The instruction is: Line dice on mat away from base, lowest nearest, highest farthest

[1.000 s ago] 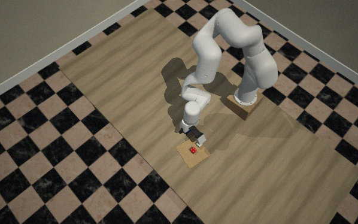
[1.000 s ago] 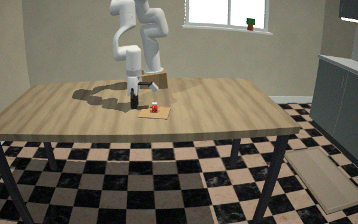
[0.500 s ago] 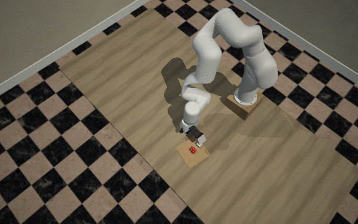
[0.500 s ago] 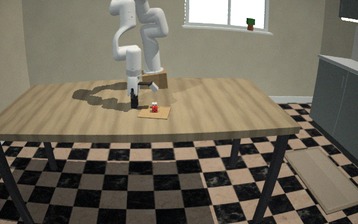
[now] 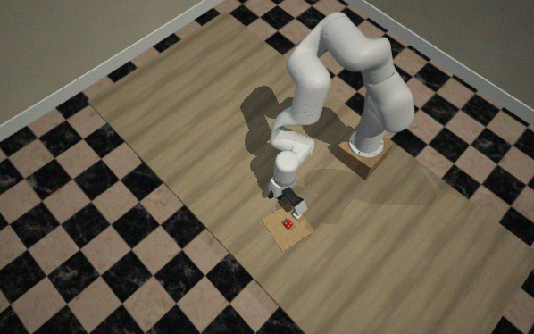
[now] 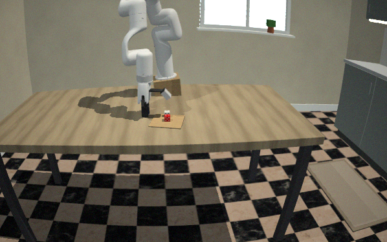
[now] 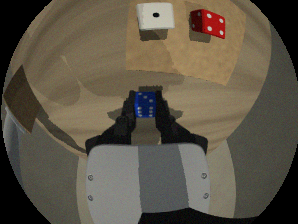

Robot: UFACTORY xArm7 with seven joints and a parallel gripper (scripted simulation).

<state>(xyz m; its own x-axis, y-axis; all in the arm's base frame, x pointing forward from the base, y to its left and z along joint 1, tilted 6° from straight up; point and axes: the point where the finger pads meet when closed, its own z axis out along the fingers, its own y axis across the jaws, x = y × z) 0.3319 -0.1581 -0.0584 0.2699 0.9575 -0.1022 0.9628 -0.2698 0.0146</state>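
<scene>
My gripper [image 7: 145, 98] is shut on a blue die [image 7: 145, 104] that sits low at the table, just off the near edge of the tan mat [image 7: 186, 32]. In the wrist view a white die [image 7: 154, 16] showing one dot and a red die [image 7: 208, 23] lie on the mat, side by side. In the top view the red die [image 5: 288, 224] shows on the mat [image 5: 287, 229], with the gripper [image 5: 279, 199] at the mat's upper left edge; the white die is hidden behind the wrist camera. In the exterior view the gripper [image 6: 145, 111] stands left of the mat [image 6: 167, 121] and red die [image 6: 167, 118].
The arm's base stands on a wooden block [image 5: 365, 156] at the table's far side. The wrist camera housing [image 5: 299, 206] juts out over the mat's corner.
</scene>
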